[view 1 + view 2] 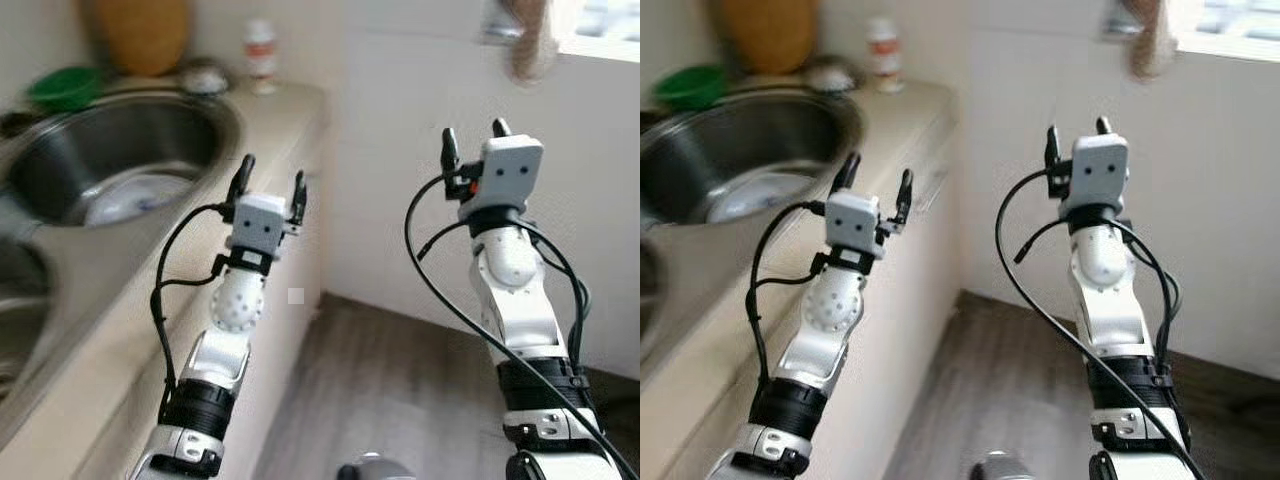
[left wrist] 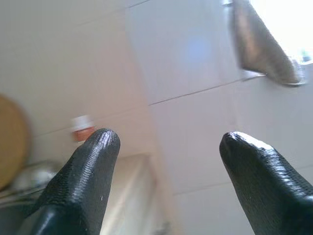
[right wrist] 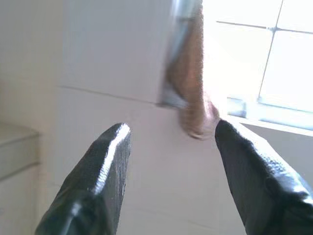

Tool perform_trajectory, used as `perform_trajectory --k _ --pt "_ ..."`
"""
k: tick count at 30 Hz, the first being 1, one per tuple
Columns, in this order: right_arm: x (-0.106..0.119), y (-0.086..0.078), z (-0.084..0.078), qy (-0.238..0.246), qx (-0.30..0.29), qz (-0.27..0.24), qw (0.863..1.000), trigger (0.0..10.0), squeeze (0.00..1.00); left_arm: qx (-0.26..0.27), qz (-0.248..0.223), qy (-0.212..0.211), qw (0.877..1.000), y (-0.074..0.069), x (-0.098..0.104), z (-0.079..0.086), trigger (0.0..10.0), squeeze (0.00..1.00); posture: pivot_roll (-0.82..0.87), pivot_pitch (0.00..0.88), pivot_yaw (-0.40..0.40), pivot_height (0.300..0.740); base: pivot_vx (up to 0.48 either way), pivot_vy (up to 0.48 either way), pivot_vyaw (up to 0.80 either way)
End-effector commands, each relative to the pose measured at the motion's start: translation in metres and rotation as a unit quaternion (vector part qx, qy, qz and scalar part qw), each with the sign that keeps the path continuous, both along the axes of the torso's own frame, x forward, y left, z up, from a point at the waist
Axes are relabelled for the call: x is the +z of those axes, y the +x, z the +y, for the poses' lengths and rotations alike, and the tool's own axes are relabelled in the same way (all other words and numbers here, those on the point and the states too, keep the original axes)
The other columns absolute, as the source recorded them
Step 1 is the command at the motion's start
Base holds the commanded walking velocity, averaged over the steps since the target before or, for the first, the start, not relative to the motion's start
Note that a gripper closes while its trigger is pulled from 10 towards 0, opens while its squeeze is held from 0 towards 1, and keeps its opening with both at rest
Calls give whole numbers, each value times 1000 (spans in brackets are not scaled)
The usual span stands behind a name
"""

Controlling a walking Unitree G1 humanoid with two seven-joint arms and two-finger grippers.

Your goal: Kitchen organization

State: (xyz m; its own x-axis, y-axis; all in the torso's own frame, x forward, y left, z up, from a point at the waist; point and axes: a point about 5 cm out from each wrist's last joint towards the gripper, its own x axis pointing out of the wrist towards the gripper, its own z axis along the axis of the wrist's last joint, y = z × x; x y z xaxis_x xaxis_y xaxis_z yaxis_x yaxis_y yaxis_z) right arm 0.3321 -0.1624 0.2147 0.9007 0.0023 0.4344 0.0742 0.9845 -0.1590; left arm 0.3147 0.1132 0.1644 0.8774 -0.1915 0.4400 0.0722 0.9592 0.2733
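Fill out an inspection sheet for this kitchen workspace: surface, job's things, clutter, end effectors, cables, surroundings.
Surface: beige countertop with a steel sink set in it.
Job's things: white bottle with an orange band at the back of the counter; green bowl behind the sink; white dish lying in the sink.
Clutter: small metal item beside the bottle, too blurred to identify.
End effectors: left end effector open, raised at the counter's edge, empty; right end effector open, raised before the tiled wall, empty.
Cables: black cables loop loose along both arms.
Surroundings: white tiled wall, window, wood-look floor.
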Motion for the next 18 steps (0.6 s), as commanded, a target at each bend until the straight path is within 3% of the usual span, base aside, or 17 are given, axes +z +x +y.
perform_trajectory --k 1,7,18 --pt "5 0 3 -4 4 -8 1000 10000 0 2 -3 -1 1000 0 1 0 10000 0 -159 0 43 740 0 -480 -800" --pt "5 0 2 -6 4 -8 1000 10000 0 2 -2 -2 1000 0 1 0 10000 0 -161 0 43 740 0 -480 -800" --pt "3 0 3 -9 4 -5 1000 10000 0 3 1 -4 1000 1 0 0 10000 0 -163 0 44 740 0 0 -800"
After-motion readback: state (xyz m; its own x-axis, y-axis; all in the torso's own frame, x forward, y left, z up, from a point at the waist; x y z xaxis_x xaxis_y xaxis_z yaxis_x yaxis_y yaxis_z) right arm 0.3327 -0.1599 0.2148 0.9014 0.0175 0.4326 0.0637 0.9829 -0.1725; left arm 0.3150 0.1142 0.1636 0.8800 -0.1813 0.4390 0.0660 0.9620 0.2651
